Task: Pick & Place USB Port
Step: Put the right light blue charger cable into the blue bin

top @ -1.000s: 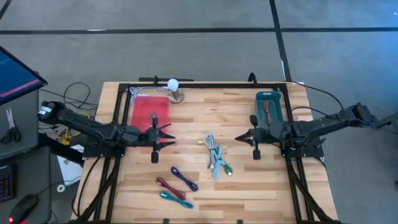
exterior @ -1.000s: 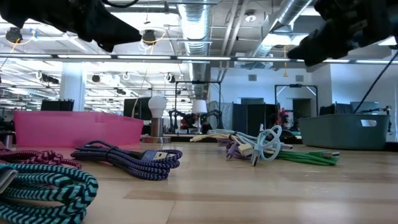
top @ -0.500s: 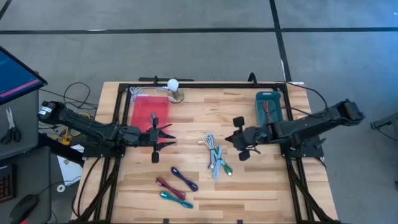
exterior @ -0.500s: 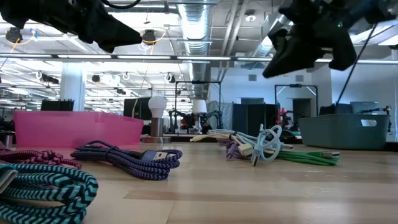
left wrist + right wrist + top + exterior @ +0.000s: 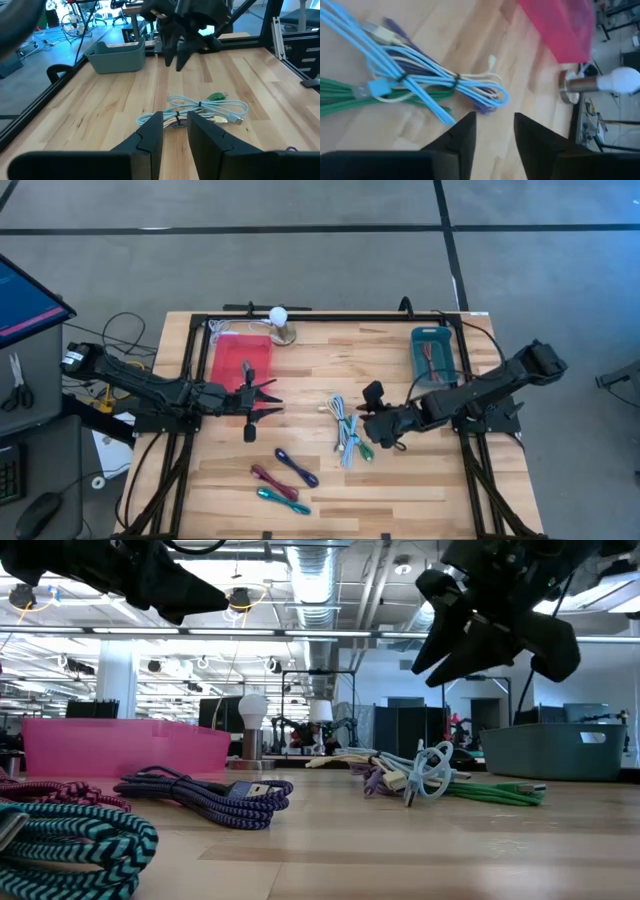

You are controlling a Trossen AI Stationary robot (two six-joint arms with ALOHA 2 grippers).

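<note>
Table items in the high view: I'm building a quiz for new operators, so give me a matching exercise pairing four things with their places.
Things:
1. pink bin
2. teal bin
3. light blue cable bundle
4. teal braided cable

Places:
A. table's middle, beside the right tool
B. far right of the table
C. near edge, nearest the camera in the low view
D. far left, beside the lamp

Pairs: 1-D, 2-B, 3-A, 4-C

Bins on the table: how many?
2. The pink bin sits at the table's back left, by the left gripper. The teal bin sits at the back right, behind the right arm. None looks hidden.
</note>
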